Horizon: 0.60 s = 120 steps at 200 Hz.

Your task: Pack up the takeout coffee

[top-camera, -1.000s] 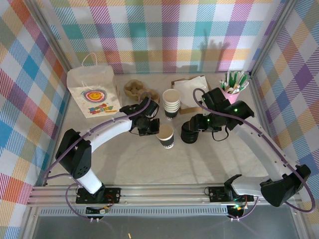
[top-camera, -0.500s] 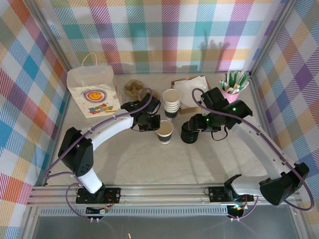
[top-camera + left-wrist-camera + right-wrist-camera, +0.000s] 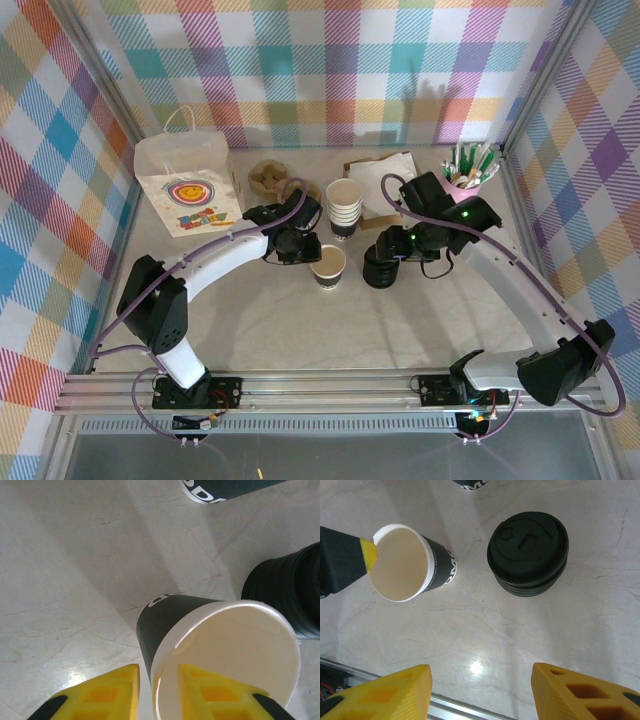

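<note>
The takeout coffee cup (image 3: 329, 268), a single cream paper cup with a dark base, stands upright and lidless on the table. My left gripper (image 3: 310, 256) straddles its left rim: in the left wrist view one yellow finger (image 3: 215, 695) is inside the cup (image 3: 225, 645) and the other outside, each with a small gap to the wall, so the gripper (image 3: 157, 675) is open. A squat stack of black lids (image 3: 380, 268) sits just right of the cup. My right gripper (image 3: 405, 245) hovers open near that stack (image 3: 527, 552), nothing between its fingers (image 3: 480, 677); the cup (image 3: 402, 562) is to the left.
A stack of lidless cups (image 3: 344, 205) stands behind the single cup. A white paper bag with a smiley (image 3: 188, 185) is at the back left, a brown cup carrier (image 3: 270, 178) beside it, napkins (image 3: 385, 172) and a pink holder of stirrers (image 3: 465, 175) at the back right.
The left gripper shifted the single cup slightly back and has loosened from its rim. The right arm has edged a little to the left.
</note>
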### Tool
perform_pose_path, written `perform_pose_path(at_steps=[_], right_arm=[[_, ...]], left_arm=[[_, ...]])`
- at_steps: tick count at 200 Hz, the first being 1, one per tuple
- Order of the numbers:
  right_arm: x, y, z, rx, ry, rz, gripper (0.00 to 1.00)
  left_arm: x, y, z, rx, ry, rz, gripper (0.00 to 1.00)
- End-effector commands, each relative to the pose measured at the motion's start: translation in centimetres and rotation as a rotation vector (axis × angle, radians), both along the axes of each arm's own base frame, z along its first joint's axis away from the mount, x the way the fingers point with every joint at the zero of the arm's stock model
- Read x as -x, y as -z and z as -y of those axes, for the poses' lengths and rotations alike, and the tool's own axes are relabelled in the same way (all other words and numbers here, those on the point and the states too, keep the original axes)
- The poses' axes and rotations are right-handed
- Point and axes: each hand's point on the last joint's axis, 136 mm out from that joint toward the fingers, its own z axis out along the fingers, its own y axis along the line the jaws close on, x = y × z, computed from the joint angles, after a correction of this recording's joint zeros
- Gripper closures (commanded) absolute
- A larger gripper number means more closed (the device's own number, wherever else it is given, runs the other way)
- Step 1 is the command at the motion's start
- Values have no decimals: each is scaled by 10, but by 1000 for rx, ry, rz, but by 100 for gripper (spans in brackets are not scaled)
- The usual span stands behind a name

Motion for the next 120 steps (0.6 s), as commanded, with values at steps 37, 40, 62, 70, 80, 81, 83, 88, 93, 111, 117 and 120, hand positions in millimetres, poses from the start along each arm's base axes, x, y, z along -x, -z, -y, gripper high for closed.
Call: perform_pose_path(at_steps=[37, 40, 62, 70, 80, 81, 83, 88, 93, 111, 117, 120], right_arm=[[-10, -8, 0, 49, -56, 51, 44], [-11, -7, 0, 58, -64, 54, 44], [-20, 0, 1, 113, -107, 69, 41], [-23, 4, 1, 130, -124, 71, 40], [-27, 9, -1, 148, -149, 67, 37], [-27, 9, -1, 150, -151, 66, 37], [-28, 10, -1, 153, -155, 64, 37], [-30, 12, -2, 158, -165, 62, 36], [-31, 14, -4, 162, -174, 56, 35], [-37, 19, -9, 170, -206, 46, 32], [-38, 21, -10, 174, -216, 47, 31], [-40, 22, -11, 176, -220, 47, 31]], left_arm=[[2, -33, 0, 28, 9, 77, 63], [2, -37, -1, 29, 8, 84, 62], [-1, -63, -6, 28, 14, 153, 56], [-3, -73, -10, 20, 16, 185, 53], [-4, -83, -13, 12, 18, 219, 51], [-5, -84, -14, 11, 19, 224, 51], [-5, -87, -15, 9, 20, 232, 51], [-6, -91, -17, 4, 23, 246, 51], [-6, -95, -19, -3, 29, 263, 51], [-7, -111, -25, -14, 45, 317, 49], [-7, -114, -27, -17, 52, 334, 49], [-7, -116, -28, -19, 55, 343, 49]])
